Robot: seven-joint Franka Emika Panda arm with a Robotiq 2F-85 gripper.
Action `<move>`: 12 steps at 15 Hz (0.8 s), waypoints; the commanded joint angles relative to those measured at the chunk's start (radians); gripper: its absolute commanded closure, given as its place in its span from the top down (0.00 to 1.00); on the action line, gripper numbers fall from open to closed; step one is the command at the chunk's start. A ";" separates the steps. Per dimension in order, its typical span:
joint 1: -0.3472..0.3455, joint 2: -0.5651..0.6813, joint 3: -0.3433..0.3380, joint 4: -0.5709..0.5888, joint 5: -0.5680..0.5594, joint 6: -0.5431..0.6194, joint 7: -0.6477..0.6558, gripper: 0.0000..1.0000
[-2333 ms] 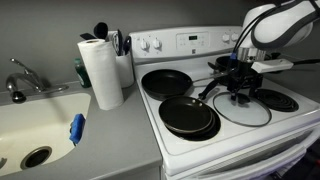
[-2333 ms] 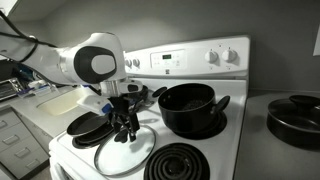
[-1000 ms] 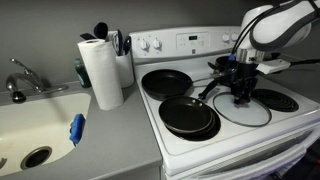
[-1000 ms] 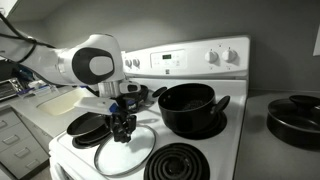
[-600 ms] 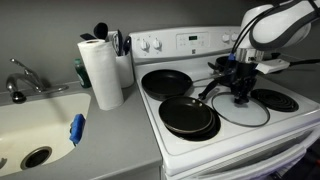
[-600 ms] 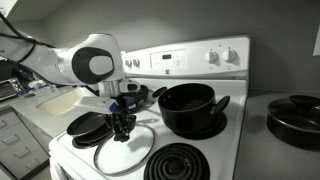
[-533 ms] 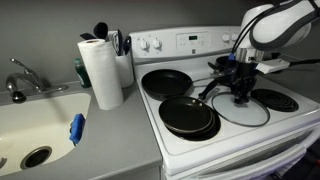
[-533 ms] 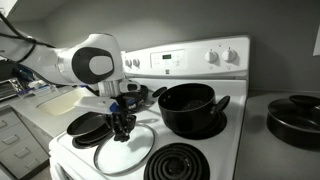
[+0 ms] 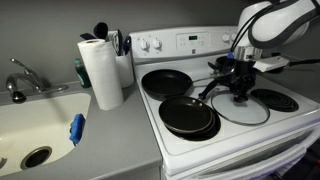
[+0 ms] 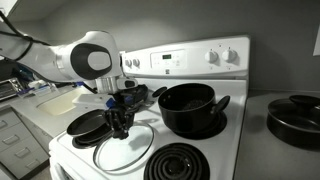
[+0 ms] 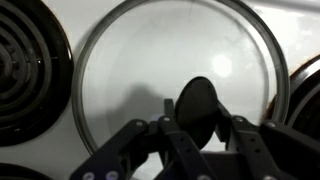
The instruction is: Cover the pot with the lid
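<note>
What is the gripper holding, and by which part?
The lid, by its dark centre knob, which looks pinched between the fingers of the gripper.

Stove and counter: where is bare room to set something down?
Bare: the counter between sink and stove, and the coil burner in front of the pot. Crowded: around the frying pans, lid and tool.

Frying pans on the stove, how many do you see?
2: rear frying pan on the back burner, front frying pan before it; a smaller pan may be nested there.
</note>
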 commanded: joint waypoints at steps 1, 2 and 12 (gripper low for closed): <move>0.013 -0.011 0.012 0.064 0.001 -0.097 0.003 0.14; 0.015 -0.012 0.015 0.079 -0.002 -0.121 0.008 0.14; 0.014 -0.041 0.014 0.236 -0.025 -0.443 0.095 0.14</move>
